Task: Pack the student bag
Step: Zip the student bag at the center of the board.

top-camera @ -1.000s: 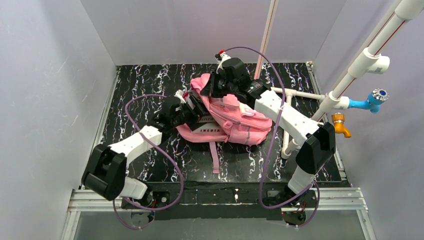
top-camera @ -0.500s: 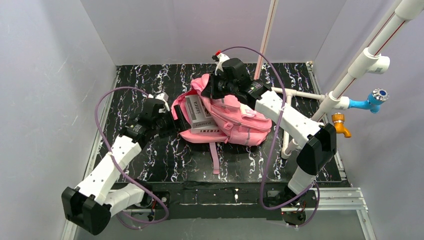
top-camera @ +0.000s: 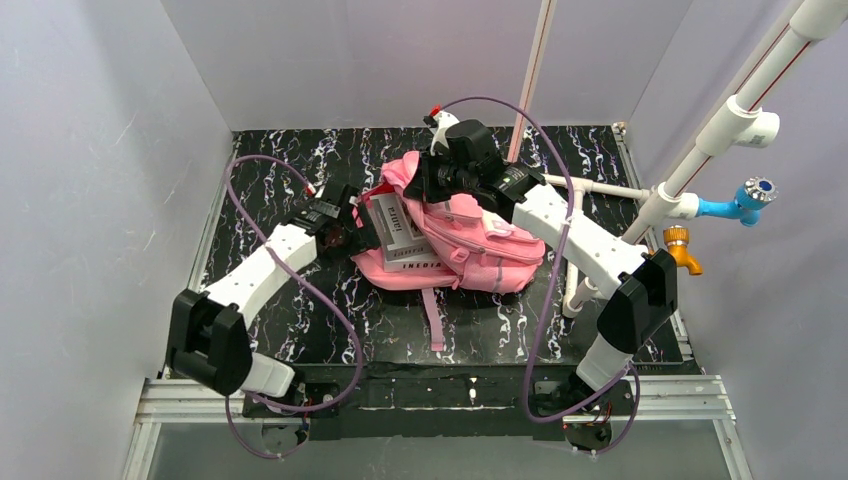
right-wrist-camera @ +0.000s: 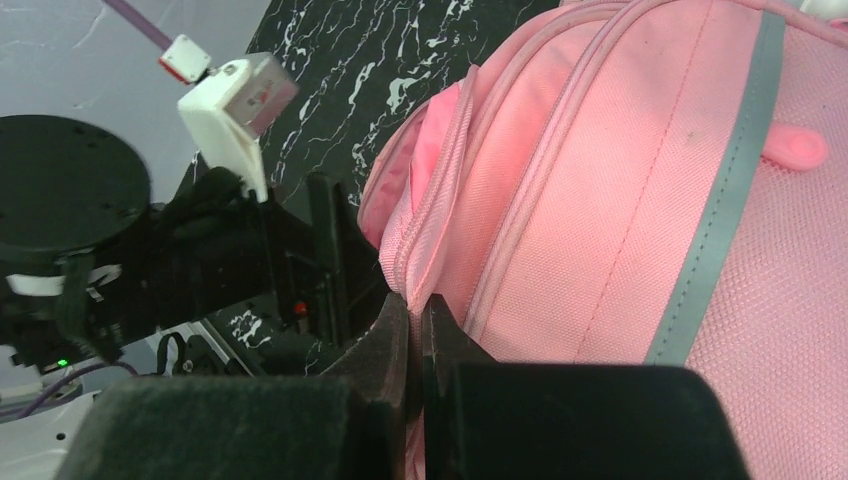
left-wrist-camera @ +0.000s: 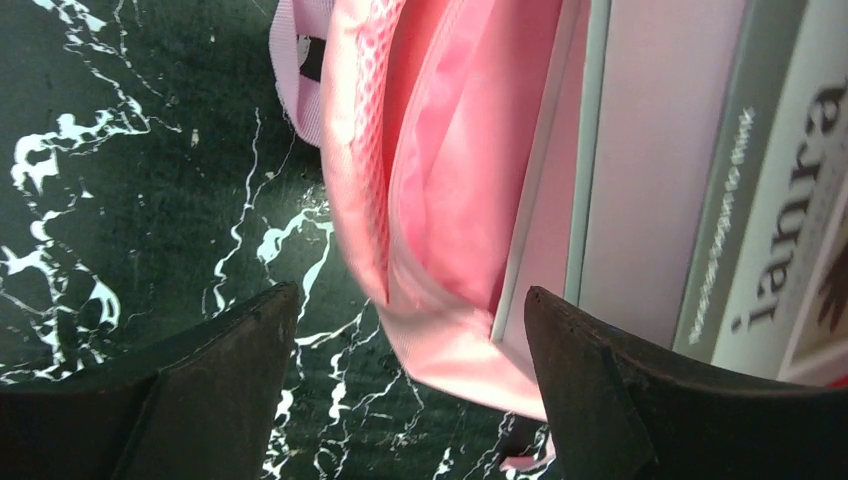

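**Bag on its side mid-table, right tool pinching the rim, left tool open at the mouth**

The pink bag (top-camera: 470,245) lies on its side in the middle of the black marble-pattern table (top-camera: 290,160), with its mouth facing left. Grey and white books (top-camera: 400,232) stick out of the mouth, spines showing. There are at least two; the exact count is unclear. A pink strap (top-camera: 430,315) trails toward the near edge.

The left tool (left-wrist-camera: 410,300) sits just beside the mouth at the bag's left end, with its jaws wide apart and gripping nothing. In the wrist view, the bag's lower lip and a book edge lie ahead of the fingers, over the table. Cannot tell if the fingers touch the fabric.

The right tool (right-wrist-camera: 415,305) reaches in from the right, with its jaws closed tight on a fold of the pink rim by the zipper. A grey stripe (right-wrist-camera: 725,200) runs along the panel to the right of that grip.

A white pipe frame (top-camera: 600,188) stands to the right of the bag.
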`<state>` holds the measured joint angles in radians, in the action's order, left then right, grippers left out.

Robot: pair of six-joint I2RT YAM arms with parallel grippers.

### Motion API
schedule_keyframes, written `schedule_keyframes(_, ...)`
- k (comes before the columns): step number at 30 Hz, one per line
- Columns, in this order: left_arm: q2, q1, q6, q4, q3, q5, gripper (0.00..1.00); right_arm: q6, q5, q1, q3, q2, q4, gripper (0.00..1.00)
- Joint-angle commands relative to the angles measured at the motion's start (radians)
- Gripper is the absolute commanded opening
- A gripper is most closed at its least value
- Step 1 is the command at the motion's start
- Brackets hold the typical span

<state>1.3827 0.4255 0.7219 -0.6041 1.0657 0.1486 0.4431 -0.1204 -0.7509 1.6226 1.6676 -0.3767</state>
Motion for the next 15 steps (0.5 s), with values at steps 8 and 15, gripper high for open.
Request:
schedule_keyframes(8, 0.158, 0.041, 0.023, -0.024, 0.033, 0.059, 0.66, -0.038, -0.006, -0.005, 0.004, -0.094, 0.117, 0.01)
schedule_keyframes(15, -0.036, 0.037, -0.107, 0.03, -0.046, -0.183, 0.0, -0.178, 0.092, -0.005, 0.008, -0.075, 0.03, 0.01)
